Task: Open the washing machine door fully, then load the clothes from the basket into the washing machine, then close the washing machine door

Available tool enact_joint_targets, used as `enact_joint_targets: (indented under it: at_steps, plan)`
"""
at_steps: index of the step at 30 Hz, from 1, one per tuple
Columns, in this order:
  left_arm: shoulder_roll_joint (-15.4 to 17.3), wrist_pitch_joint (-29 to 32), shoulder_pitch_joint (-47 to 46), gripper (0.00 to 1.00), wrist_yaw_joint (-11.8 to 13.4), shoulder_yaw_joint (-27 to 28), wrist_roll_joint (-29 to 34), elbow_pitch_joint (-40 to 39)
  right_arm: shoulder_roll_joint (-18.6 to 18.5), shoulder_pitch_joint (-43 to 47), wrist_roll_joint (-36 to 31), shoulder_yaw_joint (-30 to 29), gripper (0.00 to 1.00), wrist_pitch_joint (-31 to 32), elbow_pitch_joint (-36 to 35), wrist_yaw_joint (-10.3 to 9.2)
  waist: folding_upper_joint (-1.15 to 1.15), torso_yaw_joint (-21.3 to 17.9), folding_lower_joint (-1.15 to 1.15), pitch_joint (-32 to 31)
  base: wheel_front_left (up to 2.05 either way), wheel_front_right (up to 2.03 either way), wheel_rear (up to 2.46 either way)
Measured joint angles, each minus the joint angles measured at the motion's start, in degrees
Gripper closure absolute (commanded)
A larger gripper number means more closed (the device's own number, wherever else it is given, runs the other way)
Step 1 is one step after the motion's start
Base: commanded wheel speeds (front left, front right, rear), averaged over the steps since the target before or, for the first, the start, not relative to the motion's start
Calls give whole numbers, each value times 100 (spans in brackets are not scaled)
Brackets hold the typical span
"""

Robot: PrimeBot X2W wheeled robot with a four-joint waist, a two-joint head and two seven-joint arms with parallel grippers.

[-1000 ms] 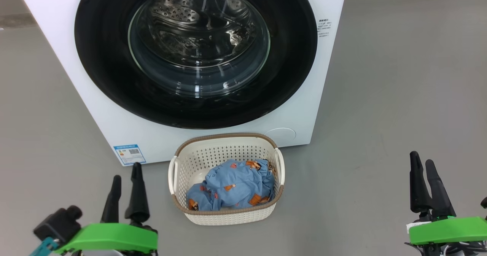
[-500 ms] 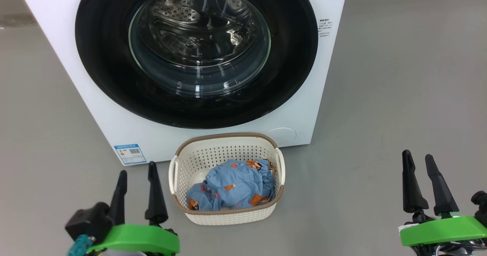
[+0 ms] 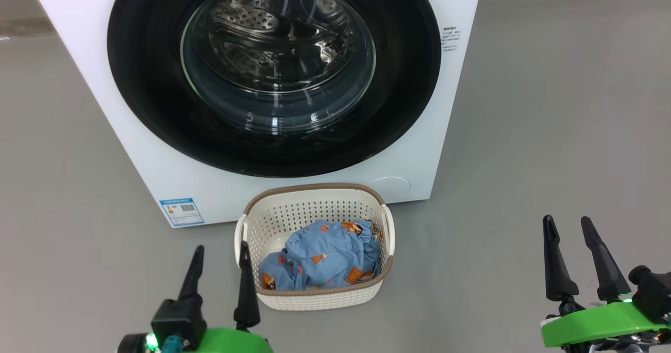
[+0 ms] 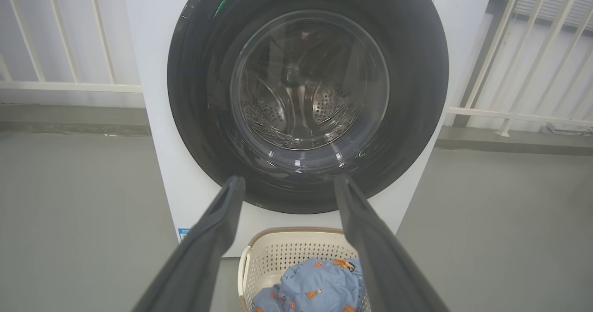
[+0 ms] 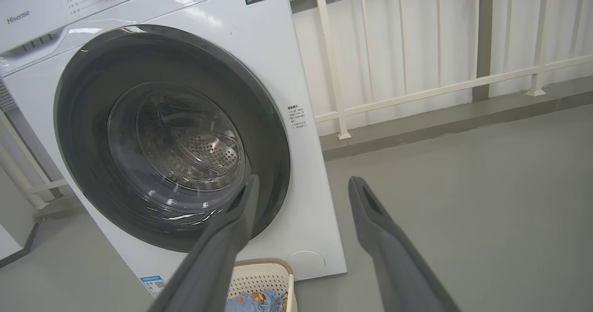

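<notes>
Soft, even daylight fills all three views. Nothing is dim, and no hard shadow falls on the grey floor (image 3: 550, 132), only a faint shade at the foot of the basket (image 3: 320, 300). The washing machine door (image 3: 398, 80) carries the glare: white streaks curve along its glass bowl, and in the left wrist view a small green glint sits on the glossy black rim. In the right wrist view the upper front of the washing machine (image 5: 278, 52) shines bright white. Both wrist views tilt and bow straight lines toward the edges, as the railing (image 5: 332, 71) shows. The fingers (image 4: 204, 256) close to the lens look soft, while the head view is sharp throughout.
</notes>
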Motion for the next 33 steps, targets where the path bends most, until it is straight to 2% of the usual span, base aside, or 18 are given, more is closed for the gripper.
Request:
enact_joint_targets:
  at_steps: [11, 33]
  plan:
    - [13, -163, -18, 0, 54, -185, 174, 330, -8, 0, -643, -10, 0, -51, 158, 1, 0, 15, 0, -29, 0, 0, 0]
    - [15, -185, -47, 0, -3, -185, 93, 460, -10, 0, -688, -1, 0, -48, 290, 1, 0, -17, 0, -66, 0, 0, 0]
